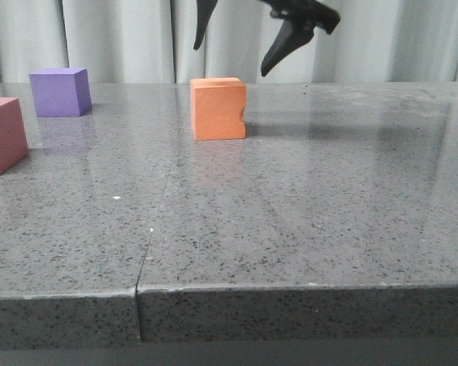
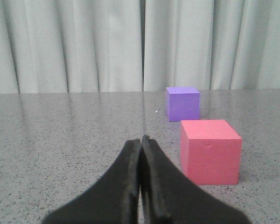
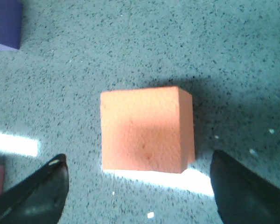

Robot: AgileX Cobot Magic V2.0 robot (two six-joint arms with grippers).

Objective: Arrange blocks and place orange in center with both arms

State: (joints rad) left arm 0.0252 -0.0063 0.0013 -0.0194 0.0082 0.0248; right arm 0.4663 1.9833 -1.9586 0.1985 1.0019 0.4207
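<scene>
The orange cube (image 1: 218, 108) sits on the gray table (image 1: 290, 229), and everything else is easy to place from it. The right gripper (image 1: 240, 34) hangs in the air just above the orange cube, a little behind it. Its two dark fingers (image 3: 35, 191) are spread wide, wider than the cube, and they hold nothing. In the right wrist view the cube lies right between the two fingers, so the gripper only needs to go straight down to close on it. The cube is the same length on each side, so it has no long way. It has a small round notch on the side away from the purple cube.

The purple cube (image 1: 59, 91) is well off to the left of the orange cube and a bit farther back. The pink cube (image 1: 1, 135) is even farther left and nearer to the front edge.

The left gripper (image 2: 141, 186) is closed tight and holds nothing. It is low over the table, near the pink cube, far from the orange one. So the right arm is the nearer one.

There are no boxes or bowls here.
</scene>
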